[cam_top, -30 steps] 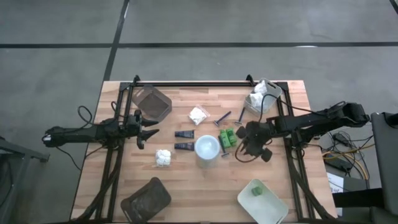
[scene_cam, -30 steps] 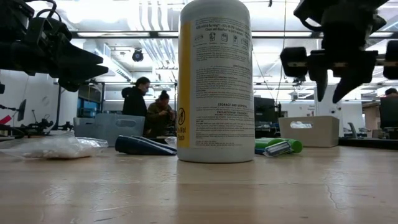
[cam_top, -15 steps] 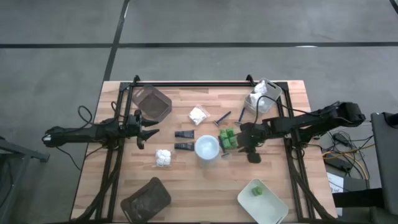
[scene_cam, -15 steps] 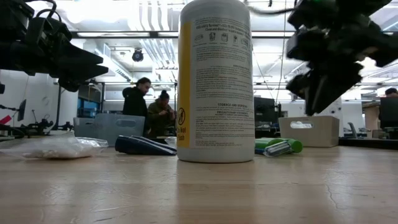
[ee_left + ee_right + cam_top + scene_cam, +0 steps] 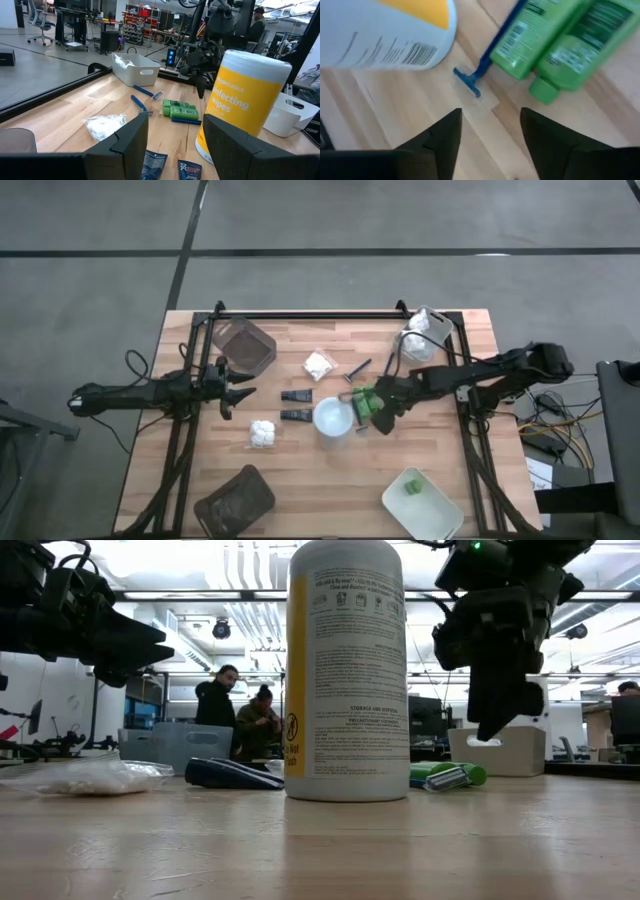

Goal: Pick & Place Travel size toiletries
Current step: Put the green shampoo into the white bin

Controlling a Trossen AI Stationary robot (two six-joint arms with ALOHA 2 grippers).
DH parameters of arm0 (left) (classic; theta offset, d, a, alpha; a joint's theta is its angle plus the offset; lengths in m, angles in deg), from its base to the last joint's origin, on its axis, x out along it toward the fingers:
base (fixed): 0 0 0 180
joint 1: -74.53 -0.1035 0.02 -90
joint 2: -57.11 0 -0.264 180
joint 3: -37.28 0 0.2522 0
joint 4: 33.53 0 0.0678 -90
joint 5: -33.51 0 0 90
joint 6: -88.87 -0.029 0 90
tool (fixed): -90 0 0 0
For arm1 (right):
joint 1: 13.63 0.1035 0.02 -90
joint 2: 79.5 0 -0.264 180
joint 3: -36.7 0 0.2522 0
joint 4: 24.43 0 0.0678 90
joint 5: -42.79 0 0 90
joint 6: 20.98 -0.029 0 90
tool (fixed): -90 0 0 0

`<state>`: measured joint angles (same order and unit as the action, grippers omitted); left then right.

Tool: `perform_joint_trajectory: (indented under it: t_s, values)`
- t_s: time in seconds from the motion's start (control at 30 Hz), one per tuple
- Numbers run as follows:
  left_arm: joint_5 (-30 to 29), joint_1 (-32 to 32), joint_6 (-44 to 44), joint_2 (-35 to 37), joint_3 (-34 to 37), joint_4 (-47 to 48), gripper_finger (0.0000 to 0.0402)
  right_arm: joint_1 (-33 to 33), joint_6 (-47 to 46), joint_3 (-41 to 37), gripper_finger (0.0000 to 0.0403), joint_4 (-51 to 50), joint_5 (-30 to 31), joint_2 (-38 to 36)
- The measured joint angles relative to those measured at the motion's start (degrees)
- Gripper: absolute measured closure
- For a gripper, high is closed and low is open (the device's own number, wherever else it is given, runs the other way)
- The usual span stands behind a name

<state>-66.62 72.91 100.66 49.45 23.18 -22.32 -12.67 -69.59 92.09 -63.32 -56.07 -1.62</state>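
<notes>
Hovering at the centre-right of the high view, the right pincer (image 5: 372, 408) stands with its two fingers spread and nothing between them. Its wrist view looks down past both dark fingers (image 5: 440, 142) onto bare wood, with a blue razor (image 5: 485, 62) just ahead and two green bottles (image 5: 570, 40) lying side by side, touching each other, the razor's handle running along one of them.

Judgement on handling: the green bottles are small, stiff plastic, light, likely smooth and rounded, so apt to roll or squirt out of a pinch. Best taken across the middle of the body, not at the cap end. The razor is thin, lies flat on the surface and offers little to grip; take the handle, not the head.

The yellow white-capped bottle (image 5: 333, 418) stands upright just left of the pincer in the high view. It is tall and wide, probably the heaviest item, and easily knocked over by the arm.

Further left: two dark tubes (image 5: 295, 406), soft and flat; white packets (image 5: 263, 432) and (image 5: 319, 365), crinkly and yielding.

The left pincer (image 5: 236, 390) waits at centre-left, fingers apart, holding nothing.

A white tray (image 5: 422, 502) at lower right already holds one green piece (image 5: 411, 488).
</notes>
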Motion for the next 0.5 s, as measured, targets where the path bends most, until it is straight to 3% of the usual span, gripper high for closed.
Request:
perform_joint_trajectory:
  t_s: [0.23, 0.5]
  values:
    - [0.0, 0.0, 0.0, 0.0, 0.0, 0.0, 0.0206, -0.8, -9.8, -0.6, 0.0166, -4.2, 4.4, -1.3]
    - [0.0, 0.0, 0.0, 0.0, 0.0, 0.0, 0.0206, -2.0, -14.5, -0.9, 0.0165, -5.4, 6.1, 0.9]
